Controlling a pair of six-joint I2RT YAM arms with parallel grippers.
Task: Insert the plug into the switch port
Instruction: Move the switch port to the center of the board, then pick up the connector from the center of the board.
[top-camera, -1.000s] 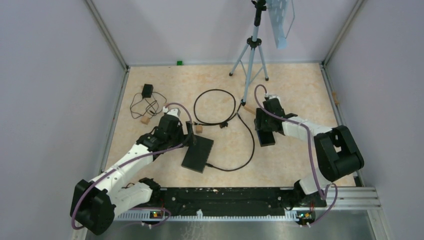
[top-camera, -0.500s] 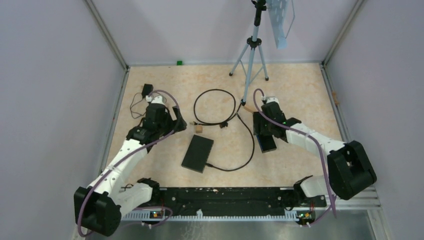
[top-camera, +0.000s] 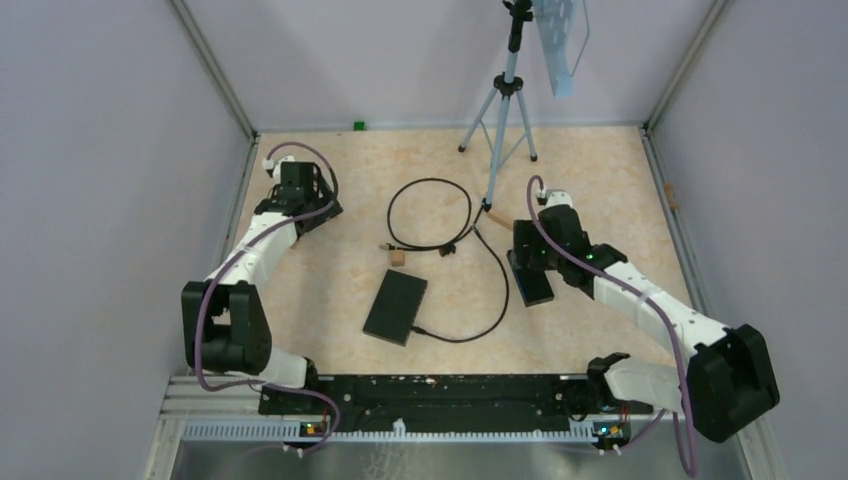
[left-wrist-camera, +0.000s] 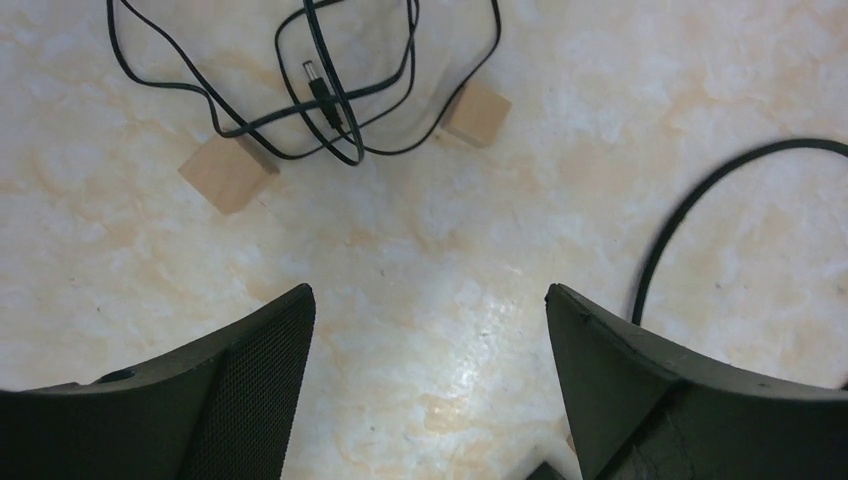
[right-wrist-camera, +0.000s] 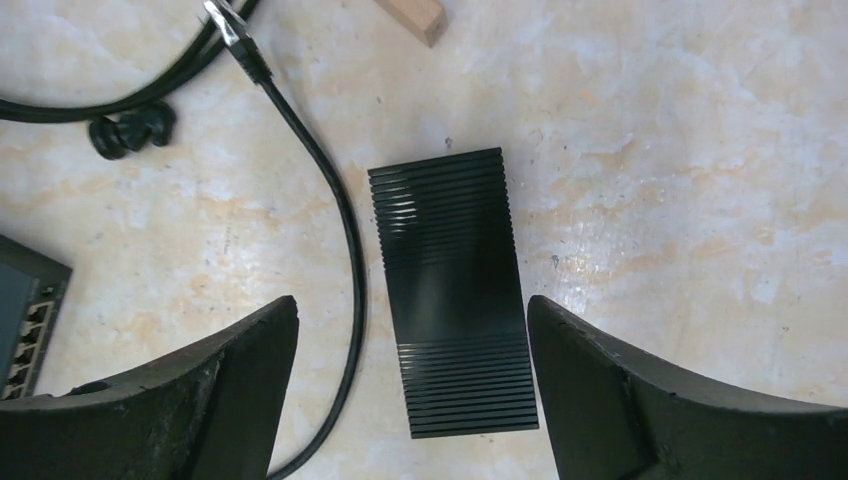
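The flat black switch (top-camera: 395, 306) lies mid-table with a black cable (top-camera: 480, 300) running from its right side. Its corner with ports shows in the right wrist view (right-wrist-camera: 25, 312). That cable's clear network plug (right-wrist-camera: 226, 20) lies loose by a wooden block (right-wrist-camera: 412, 12). A thin cord with a barrel plug (left-wrist-camera: 316, 82) lies tangled between two wooden blocks (left-wrist-camera: 230, 172). My left gripper (top-camera: 315, 205) is open and empty at the far left, above bare floor short of the tangle (left-wrist-camera: 425, 300). My right gripper (top-camera: 530, 262) is open and empty, its fingers on either side of a ribbed black box (right-wrist-camera: 455, 290).
A tripod (top-camera: 505, 100) stands at the back centre with a perforated plate on top. A coiled black cable (top-camera: 430, 215) lies behind the switch; part of it shows in the left wrist view (left-wrist-camera: 700, 200). A small green object (top-camera: 358, 125) sits at the back wall.
My left arm has swung away from the switch to the far left back, over the thin cord tangle. My right arm has shifted slightly and stays over the ribbed box.
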